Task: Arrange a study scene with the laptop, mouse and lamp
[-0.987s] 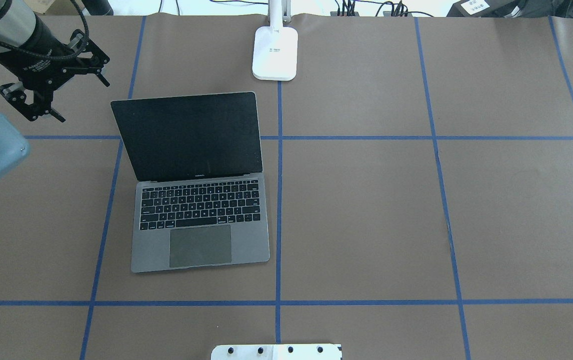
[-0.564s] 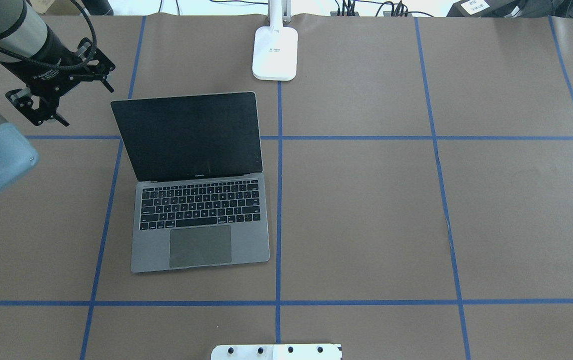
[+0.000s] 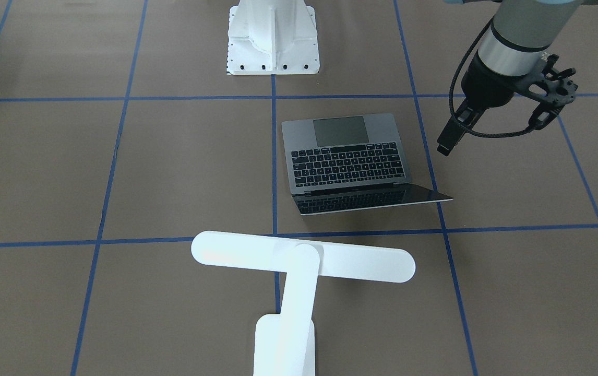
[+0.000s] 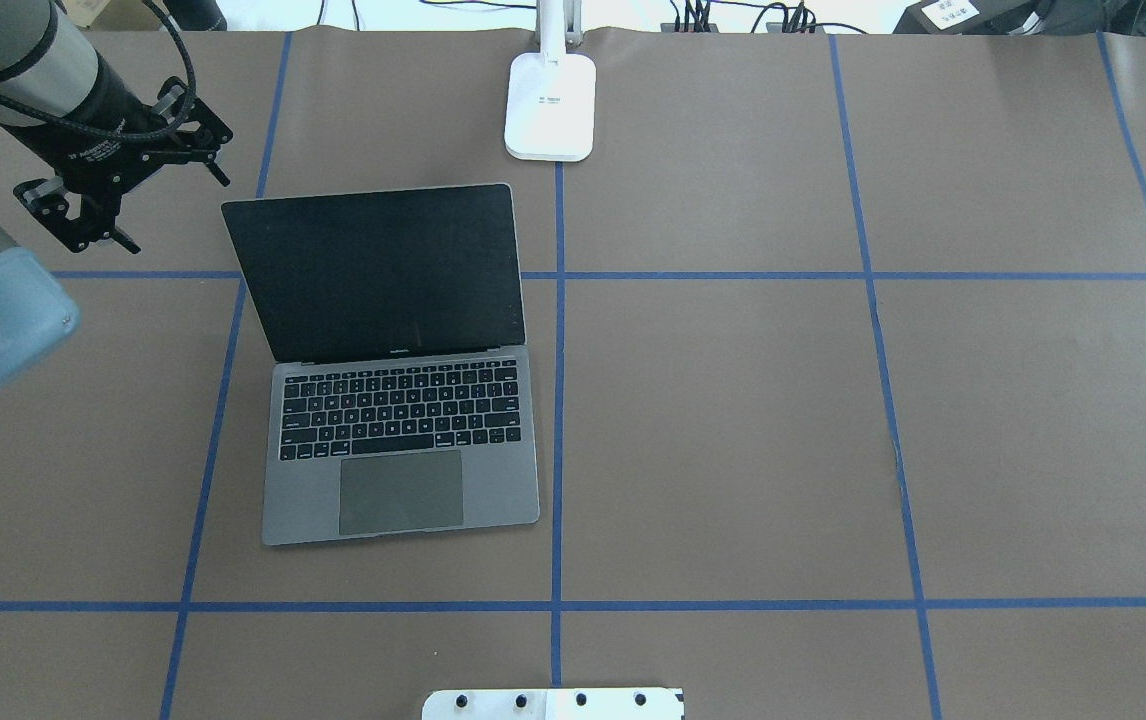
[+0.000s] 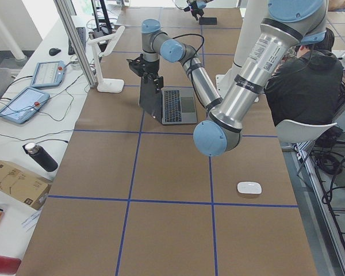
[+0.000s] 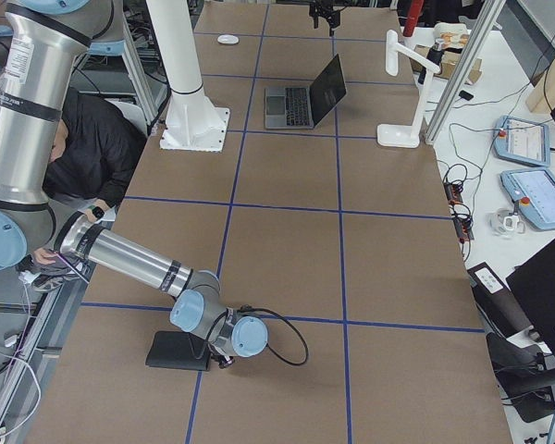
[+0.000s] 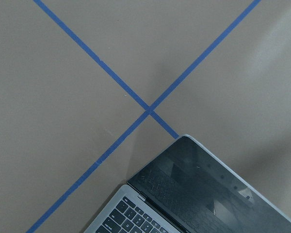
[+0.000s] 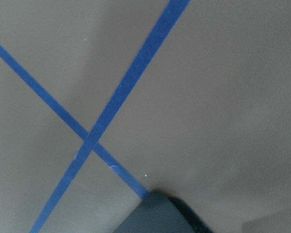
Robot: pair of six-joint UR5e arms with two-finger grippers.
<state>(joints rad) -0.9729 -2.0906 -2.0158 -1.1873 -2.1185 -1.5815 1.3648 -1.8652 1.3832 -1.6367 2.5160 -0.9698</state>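
Note:
The laptop (image 4: 398,450) stands open left of the table's centre line, its dark screen (image 7: 213,189) tilted back. Behind it, at the far edge, is the white lamp (image 4: 550,105), with its bar head (image 3: 303,256) reaching over the table. The mouse (image 5: 249,187) lies far off at the table's left end, near the robot's side. My left gripper (image 4: 178,215) hovers open and empty just off the screen's far left corner. My right gripper (image 6: 224,350) is low at the table's right end beside a black mat (image 6: 171,351); it is open.
The white robot pedestal (image 3: 273,47) is bolted at the near middle edge. A person (image 5: 307,80) sits behind the robot. Tablets (image 6: 527,139) and cables lie on the bench beyond the far edge. Brown paper with blue tape lines covers the table.
The left gripper and its elbow have barely moved, staying open. Laptop and lamp have not moved.

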